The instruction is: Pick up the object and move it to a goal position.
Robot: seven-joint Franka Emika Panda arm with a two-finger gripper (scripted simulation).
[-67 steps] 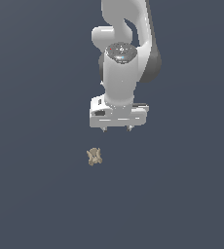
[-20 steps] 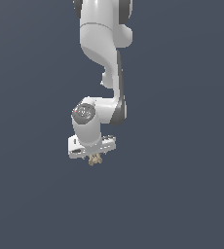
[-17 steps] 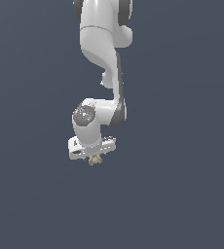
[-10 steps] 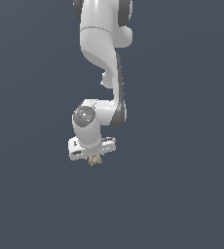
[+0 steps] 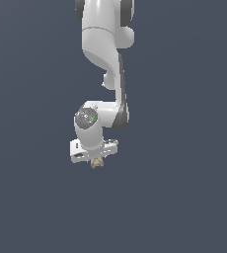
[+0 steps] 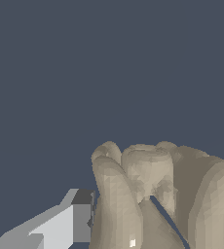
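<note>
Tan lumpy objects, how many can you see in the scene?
1. The tan lumpy object sits right under the gripper, between its fingers; nothing else like it shows.

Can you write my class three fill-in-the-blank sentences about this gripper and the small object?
1. The lumpy object is coloured ____.
2. In the exterior view, the object sits directly ____ the gripper.
3. In the wrist view, the object sits ____ the two fingers.

Missing words: tan-beige; below; between
</note>
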